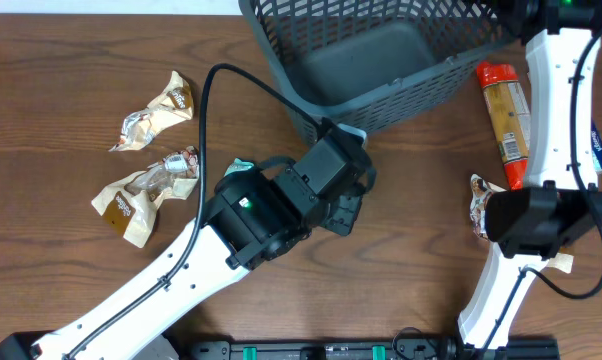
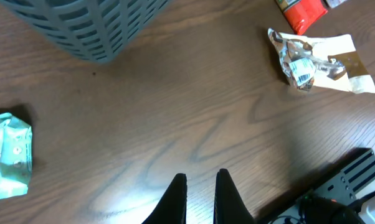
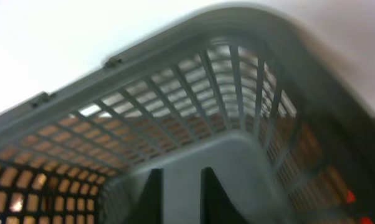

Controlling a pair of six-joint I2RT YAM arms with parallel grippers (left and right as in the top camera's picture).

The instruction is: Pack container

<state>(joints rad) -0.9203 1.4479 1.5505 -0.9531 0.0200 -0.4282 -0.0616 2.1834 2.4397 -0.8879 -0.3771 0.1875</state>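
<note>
The container (image 1: 281, 60), a dark grey-blue lattice basket, stands at the top centre of the table with nothing showing on its solid bottom. My left gripper (image 2: 200, 175) hovers high over bare wood just in front of its near corner, shut with nothing between the fingers. In the overhead view the left gripper (image 1: 347, 212) points right. My right gripper (image 3: 178, 171) hangs inside the container (image 3: 250, 93) above the floor, shut and holding nothing. A teal packet (image 2: 10, 155) lies to the left of my left fingers.
Two crumpled tan snack packets (image 1: 159, 112) (image 1: 146, 190) lie at the left. Another crumpled packet (image 1: 480, 206) (image 2: 312, 62) lies by the right arm's elbow. A long red-capped pack (image 1: 506, 110) lies right of the container, and a blue-white packet (image 1: 599, 145) sits at the right edge.
</note>
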